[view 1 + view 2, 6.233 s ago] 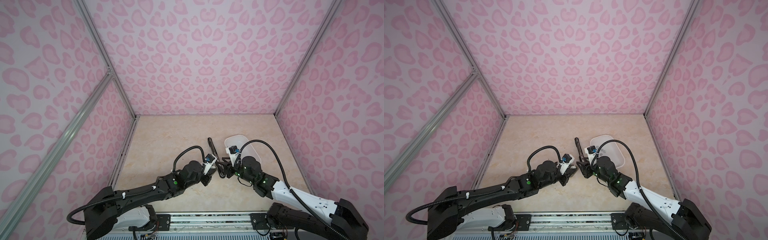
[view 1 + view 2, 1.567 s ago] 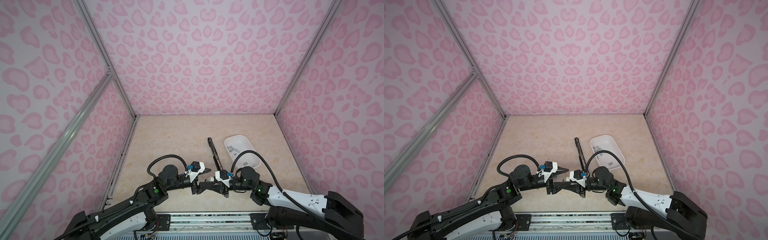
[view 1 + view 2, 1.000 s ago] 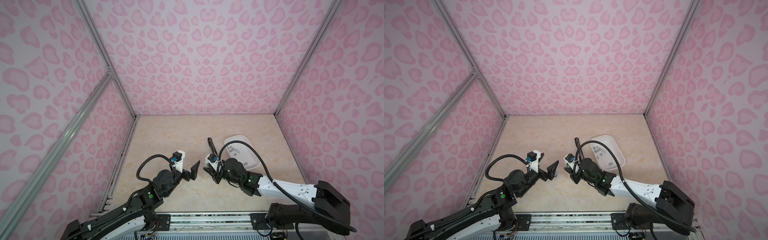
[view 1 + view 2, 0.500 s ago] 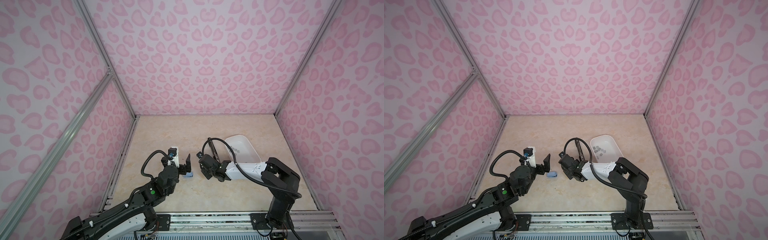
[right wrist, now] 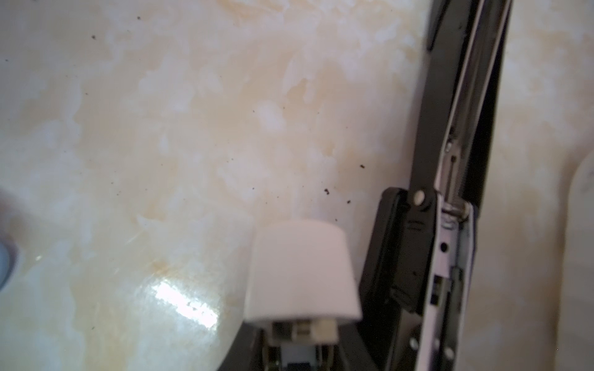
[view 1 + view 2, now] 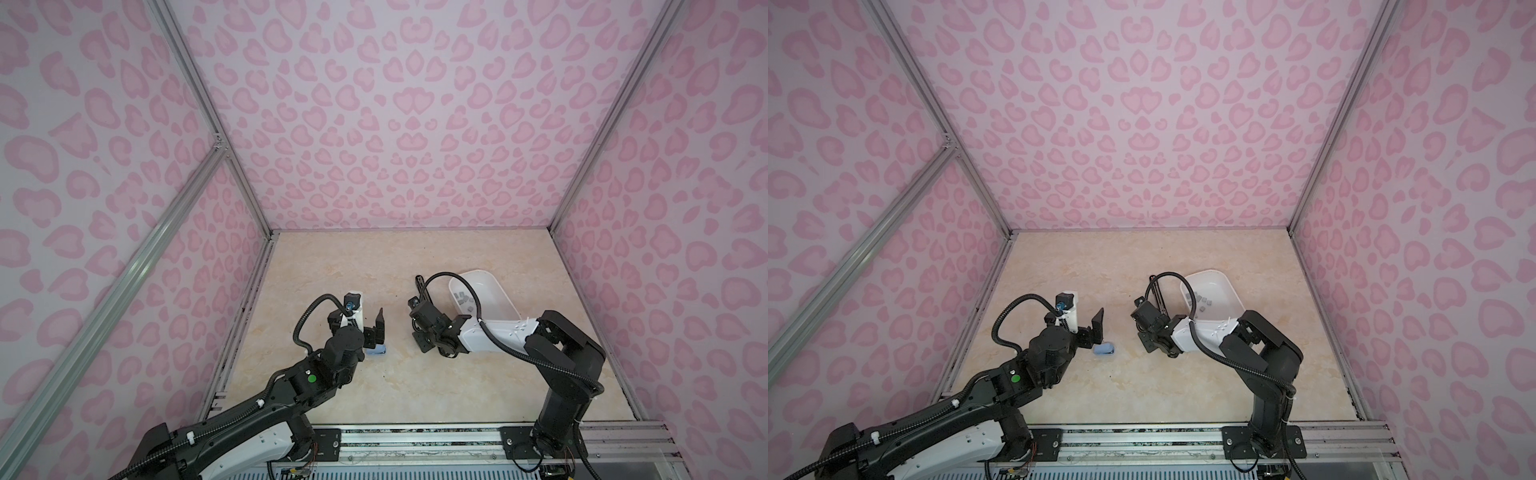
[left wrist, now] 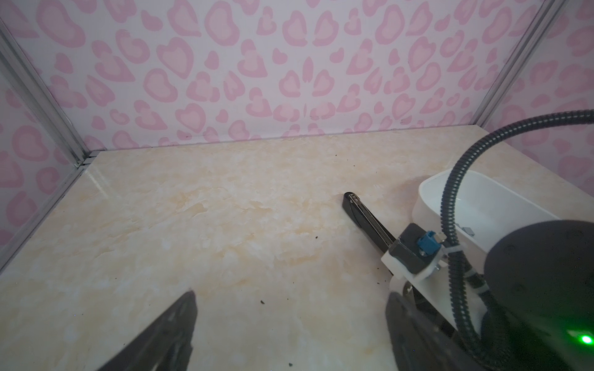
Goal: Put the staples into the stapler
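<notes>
We are seeing the stapler (image 6: 420, 283) lying opened just left of the tray (image 6: 496, 293) of staples (image 6: 463, 298); its long axis is running near-to-far, far tip leaning left. The left gripper (image 7: 291, 294) is gaping empty; the right gripper (image 6: 423, 337) is clenched.

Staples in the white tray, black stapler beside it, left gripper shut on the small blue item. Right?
No. The left gripper is open: the left wrist view shows its fingers wide apart with nothing between, and the small blue item lies on the table. The staples are in the white tray, the black stapler beside it.
</notes>
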{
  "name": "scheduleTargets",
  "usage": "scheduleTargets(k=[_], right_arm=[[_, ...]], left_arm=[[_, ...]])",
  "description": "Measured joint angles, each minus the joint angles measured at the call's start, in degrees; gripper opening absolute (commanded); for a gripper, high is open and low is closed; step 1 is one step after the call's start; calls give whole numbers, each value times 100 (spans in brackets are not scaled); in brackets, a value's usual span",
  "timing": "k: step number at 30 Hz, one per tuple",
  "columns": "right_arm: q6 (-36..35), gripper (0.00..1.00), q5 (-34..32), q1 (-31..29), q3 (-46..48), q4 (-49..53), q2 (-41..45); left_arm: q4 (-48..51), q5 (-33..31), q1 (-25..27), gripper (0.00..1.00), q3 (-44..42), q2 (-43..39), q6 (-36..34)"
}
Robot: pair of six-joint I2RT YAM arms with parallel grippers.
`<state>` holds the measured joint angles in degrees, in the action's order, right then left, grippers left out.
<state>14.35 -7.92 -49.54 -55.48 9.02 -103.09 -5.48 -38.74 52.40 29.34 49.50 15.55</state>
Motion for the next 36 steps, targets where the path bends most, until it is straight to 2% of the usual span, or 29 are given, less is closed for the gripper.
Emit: scheduleTargets(k=[5, 8, 16, 26, 27, 29, 32, 36], right_arm=[[57, 42, 24, -7, 0, 11, -9], [63, 46, 31, -42, 26, 33, 33], [179, 46, 26, -79, 177, 87, 144], [352, 45, 251, -85, 323, 42, 280], [363, 45, 328, -92, 363, 72, 328], [409, 45, 350, -96, 463, 101, 435], [450, 45, 417, -98, 579, 120, 573], [468, 45, 498, -96, 588, 118, 603]], left_arm=[[94, 92, 0, 88, 116, 140, -24], [240, 186, 0, 84, 214, 203, -74], [881, 208, 0, 84, 337, 0, -103], [1303, 79, 0, 92, -413, -813, -85], [1298, 83, 0, 93, -481, -782, -149], [1213, 136, 0, 84, -584, -643, -352], [1130, 350, -2, 77, -573, -254, -723], [1075, 804, 0, 78, -350, 345, -1095]])
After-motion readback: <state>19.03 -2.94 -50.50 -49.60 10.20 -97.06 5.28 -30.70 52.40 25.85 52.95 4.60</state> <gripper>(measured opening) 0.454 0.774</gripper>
